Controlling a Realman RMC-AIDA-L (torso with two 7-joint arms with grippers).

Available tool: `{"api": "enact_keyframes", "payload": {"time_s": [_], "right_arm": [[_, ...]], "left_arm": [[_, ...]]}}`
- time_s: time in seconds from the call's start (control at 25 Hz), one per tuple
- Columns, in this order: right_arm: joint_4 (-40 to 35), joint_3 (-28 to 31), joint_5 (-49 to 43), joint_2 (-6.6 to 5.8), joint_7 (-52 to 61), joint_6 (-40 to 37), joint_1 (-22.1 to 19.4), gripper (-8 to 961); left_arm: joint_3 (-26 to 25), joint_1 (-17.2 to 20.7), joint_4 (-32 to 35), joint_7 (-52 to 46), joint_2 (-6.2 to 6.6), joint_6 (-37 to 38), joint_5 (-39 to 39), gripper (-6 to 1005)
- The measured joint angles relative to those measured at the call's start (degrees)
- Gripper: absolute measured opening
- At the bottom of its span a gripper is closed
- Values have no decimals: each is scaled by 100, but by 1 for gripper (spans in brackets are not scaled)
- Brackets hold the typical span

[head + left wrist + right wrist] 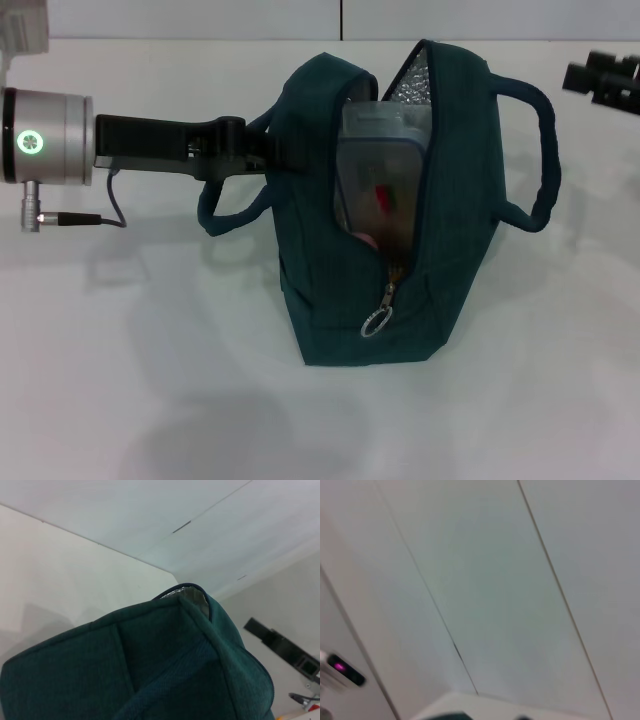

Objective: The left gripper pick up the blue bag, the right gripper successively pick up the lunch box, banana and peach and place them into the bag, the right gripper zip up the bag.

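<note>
On bench (pixel 120 400): your left gripper (pixel 262 150) jaws clamp blue bag (pixel 340 300), half-zipped, lunch box (pixel 385 180) inside; right gripper (pixel 603 78) jaws unreadable.

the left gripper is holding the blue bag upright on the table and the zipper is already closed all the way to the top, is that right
Not quite. The left gripper does hold the blue bag upright, but the head view shows the zipper only closed at the bottom; the ring pull hangs low and the lunch box shows through the gap.

lunch box (pixel 385 165) inside the blue bag (pixel 330 290), left end effector (pixel 262 150) beside it.
</note>
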Motion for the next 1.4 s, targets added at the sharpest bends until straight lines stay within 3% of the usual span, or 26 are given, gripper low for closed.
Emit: {"api": "enact_keyframes", "payload": {"time_s": [0.16, 0.32, 0.6, 1.04, 1.4], "right_arm": [[135, 147, 472, 35, -540, -541, 36, 559], [582, 103, 797, 34, -1448, -1727, 193, 559], [1742, -154, 145, 40, -2516, -3196, 799, 559], [2159, -636, -1275, 74, -2593, -2400, 963, 559], [2602, -987, -1431, 104, -2581, -1630, 1366, 550]], "left_arm": [[0, -4, 0, 0, -6, -10, -2, 53], [0, -5, 0, -1, -11, -34, -4, 53], [0, -16, 0, -18, -21, -86, -7, 54], [0, -17, 0, -43, -29, -89, -8, 55], [0, -23, 0, -53, -38, -89, -8, 56]]}}
